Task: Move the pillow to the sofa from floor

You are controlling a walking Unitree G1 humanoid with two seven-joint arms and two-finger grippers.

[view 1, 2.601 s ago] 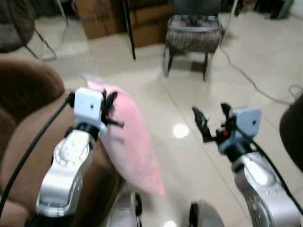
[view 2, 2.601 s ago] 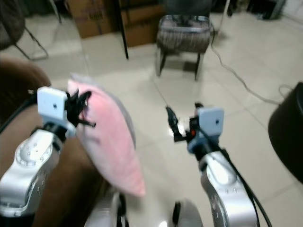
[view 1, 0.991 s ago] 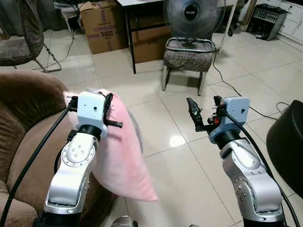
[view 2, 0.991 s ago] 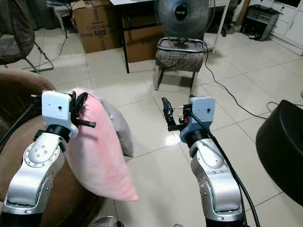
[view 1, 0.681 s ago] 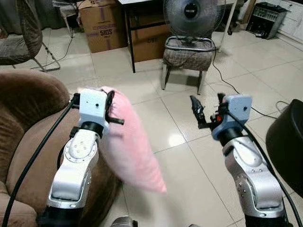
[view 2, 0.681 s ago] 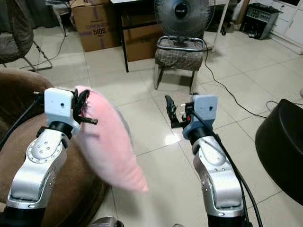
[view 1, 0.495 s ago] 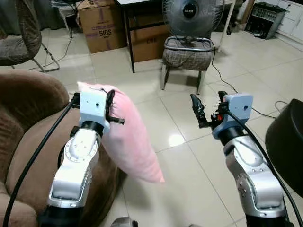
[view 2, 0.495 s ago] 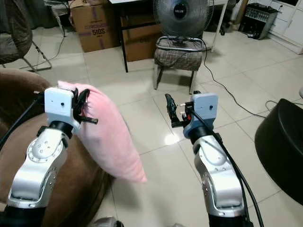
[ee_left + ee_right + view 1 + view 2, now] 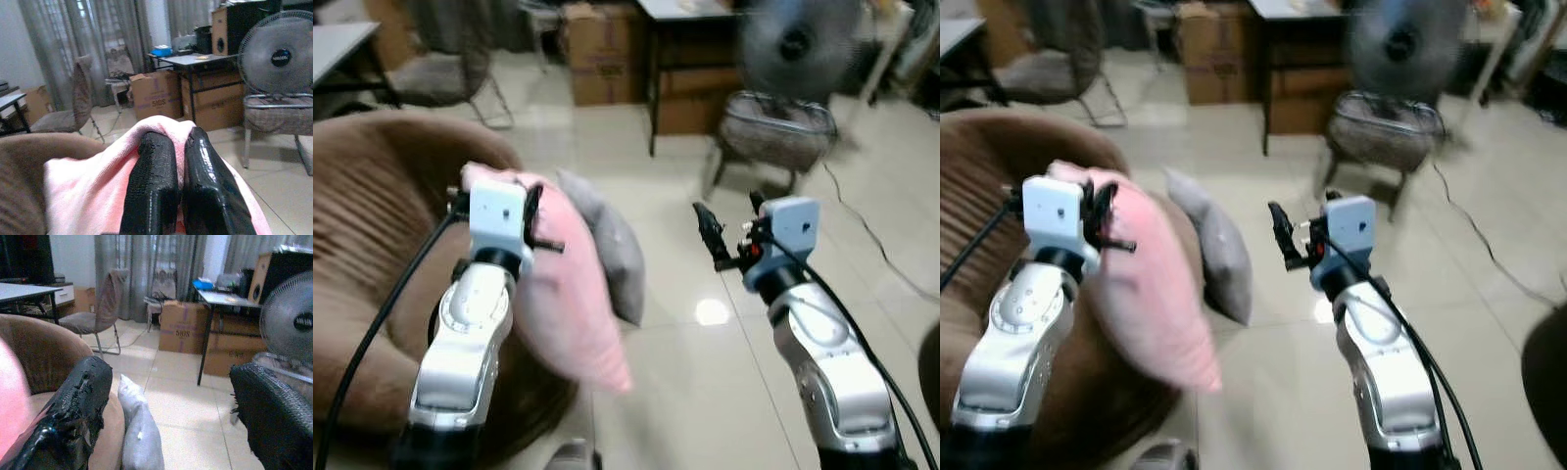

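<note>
- The left gripper (image 9: 171, 161) is raised in front of the robot, and its two black fingers (image 9: 151, 186) are pressed together on a fold of the pink pillow (image 9: 563, 294).
- The pink pillow hangs down from this grip. It is off the floor, and its lower corner points down beside the front edge of the brown sofa (image 9: 372, 225).
- In the left wrist view, the pink cloth bulges up between and around the two fingers, with the brown sofa arm behind it.
- The sofa is on the robot's left side. The pillow is at the sofa's outer edge, close against it; I cannot tell if it touches the seat.
- A second pillow, grey (image 9: 612, 250), stands on the tiled floor (image 9: 685, 392) and leans on the side of the sofa, just behind the pink one.
- The right gripper (image 9: 171, 416) is held up over the floor, well apart from the pillow, with its fingers wide apart and nothing between them.
- Further back there are a standing fan (image 9: 1400, 44), a stool (image 9: 1381, 127) under it, cardboard boxes (image 9: 597, 54) and a white-topped table (image 9: 690, 15).
- The head views are a little blurred.
</note>
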